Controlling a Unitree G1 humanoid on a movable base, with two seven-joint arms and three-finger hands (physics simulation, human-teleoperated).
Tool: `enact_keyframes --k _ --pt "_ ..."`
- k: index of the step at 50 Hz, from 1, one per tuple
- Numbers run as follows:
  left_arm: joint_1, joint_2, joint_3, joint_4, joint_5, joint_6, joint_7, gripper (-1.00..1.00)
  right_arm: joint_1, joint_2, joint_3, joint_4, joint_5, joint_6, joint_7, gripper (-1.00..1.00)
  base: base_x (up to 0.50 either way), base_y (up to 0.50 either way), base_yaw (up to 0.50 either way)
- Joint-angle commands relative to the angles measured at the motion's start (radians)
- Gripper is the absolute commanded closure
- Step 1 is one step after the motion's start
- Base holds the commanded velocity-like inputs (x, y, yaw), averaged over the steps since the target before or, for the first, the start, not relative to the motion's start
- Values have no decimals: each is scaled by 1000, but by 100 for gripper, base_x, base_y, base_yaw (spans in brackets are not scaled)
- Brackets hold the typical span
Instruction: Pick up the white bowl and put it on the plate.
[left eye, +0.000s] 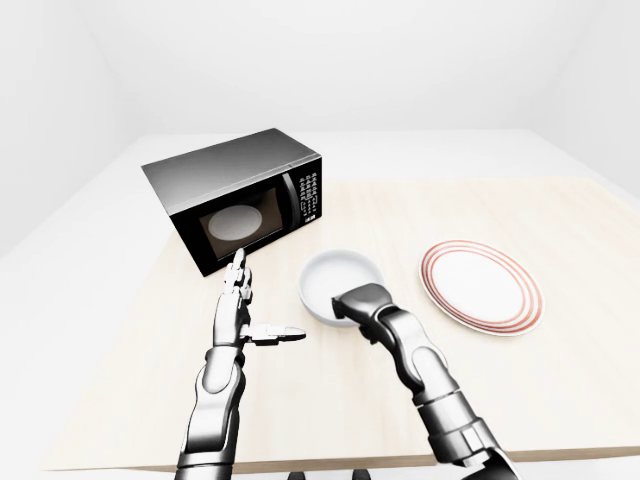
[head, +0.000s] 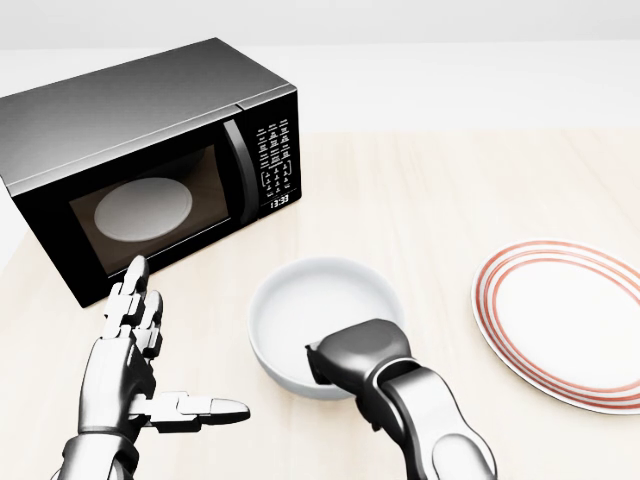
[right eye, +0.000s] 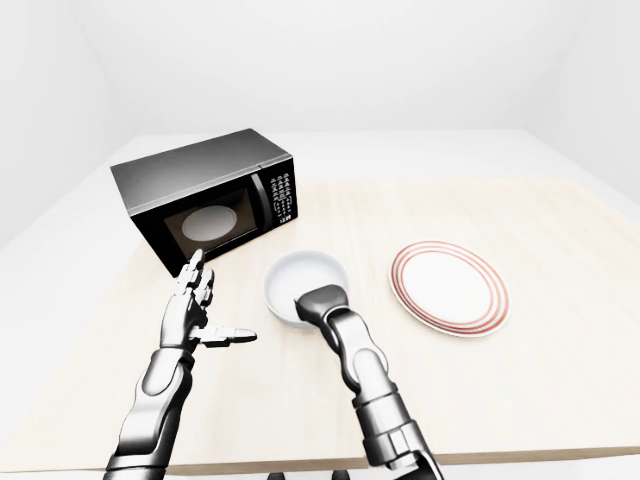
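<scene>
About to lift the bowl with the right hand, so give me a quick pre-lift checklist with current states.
1. Right hand at the white bowl near rim: ok.
2. Fingers closed round the rim: cannot tell, the hand's back hides them.
3. Bowl empty: ok.
4. Plate bare, to the bowl's right in the head view: ok.
5. Left hand open, apart from the bowl: ok.
6. Microwave off the path to the plate: ok.

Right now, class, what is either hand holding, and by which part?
Right hand grips the round white bowl at its near rim; left hand holds nothing.
</scene>
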Motion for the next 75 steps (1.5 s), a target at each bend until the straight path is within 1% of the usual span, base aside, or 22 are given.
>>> enact_keyframes --k 1,14,25,36,57,63,64,69,71,75 --pt "0 0 0 0 0 0 0 -100 16 -1 5 9 -7 0 16 100 0 0 0" --pt "0 0 0 0 0 0 0 -100 12 2 5 -6 -6 0 1 100 0 0 0" --pt "0 0 0 0 0 0 0 -100 -69 12 -34 -101 58 0 -15 100 0 0 0" --pt "0 0 0 0 0 0 0 -100 -95 9 -45 -127 79 0 -37 100 0 0 0" --pt "0 0 0 0 0 0 0 -100 -121 -29 -83 -135 110 0 -94 100 0 0 0" --pt "0 0 0 0 0 0 0 -100 -142 -48 -102 -133 106 0 -154 100 0 0 0" --pt "0 0 0 0 0 0 0 -100 -152 -53 -109 -125 106 0 -181 100 0 0 0" --pt "0 0 0 0 0 0 0 -100 -175 -70 -124 -102 114 0 -225 100 0 0 0" --pt "0 0 0 0 0 0 0 -100 -187 -80 -133 -84 119 0 -260 100 0 0 0" --pt "0 0 0 0 0 0 0 -100 -193 -87 -134 -73 120 0 -270 100 0 0 0"
